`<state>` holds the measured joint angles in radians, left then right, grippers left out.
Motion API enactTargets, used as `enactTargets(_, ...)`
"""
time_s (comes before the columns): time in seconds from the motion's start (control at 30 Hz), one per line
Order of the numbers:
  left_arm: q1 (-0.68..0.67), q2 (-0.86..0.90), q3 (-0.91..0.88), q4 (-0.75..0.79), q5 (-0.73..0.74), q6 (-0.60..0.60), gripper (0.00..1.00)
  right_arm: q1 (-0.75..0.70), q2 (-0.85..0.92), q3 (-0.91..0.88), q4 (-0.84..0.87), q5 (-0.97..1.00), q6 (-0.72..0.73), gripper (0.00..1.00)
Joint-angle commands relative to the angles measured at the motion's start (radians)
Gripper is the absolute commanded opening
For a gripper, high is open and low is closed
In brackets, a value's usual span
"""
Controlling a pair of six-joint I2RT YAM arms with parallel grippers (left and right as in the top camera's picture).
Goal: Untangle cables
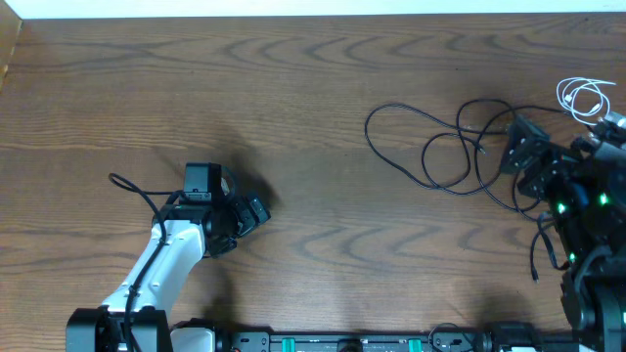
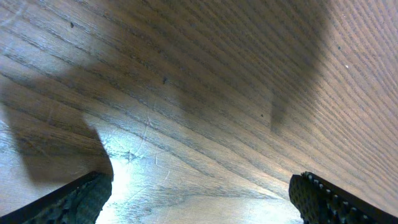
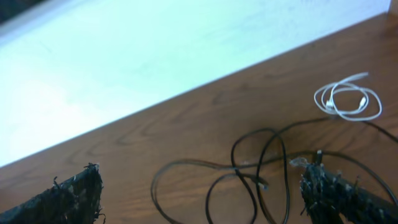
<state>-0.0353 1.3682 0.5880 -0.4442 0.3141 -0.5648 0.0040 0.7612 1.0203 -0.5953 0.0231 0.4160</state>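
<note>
A long thin black cable (image 1: pixel 424 161) lies in loose crossing loops on the wooden table at the right; in the right wrist view its loops (image 3: pixel 235 168) cross just ahead of the jaws. A small coiled white cable (image 1: pixel 577 98) rests apart at the far right edge, also visible as the white cable (image 3: pixel 328 106). My right gripper (image 1: pixel 511 147) hovers open over the black loops' right side, gripper (image 3: pixel 202 199) empty, both fingers high above the cable. My left gripper (image 1: pixel 245 225) is far off at the left, open (image 2: pixel 199 205) over bare wood.
A thicker black wire (image 1: pixel 137 191) curls beside the left arm, and another wire (image 1: pixel 536 254) hangs by the right arm's base. The table's far edge meets a white surface (image 3: pixel 155 50). Wood tabletop (image 1: pixel 313 117) spans the gap between both arms.
</note>
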Motion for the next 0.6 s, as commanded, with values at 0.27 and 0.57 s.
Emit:
enactTargets(0.27,0.003,0.023,-0.024,-0.003,-0.039,0.003,0.98,0.003,-0.009,0.011,-0.121,0.012,-0.010,0.99)
enactTargets(0.57,0.003,0.023,-0.024,-0.003,-0.039,0.003,0.98,0.003,-0.136,-0.140,-0.127,0.012,-0.010,0.99)
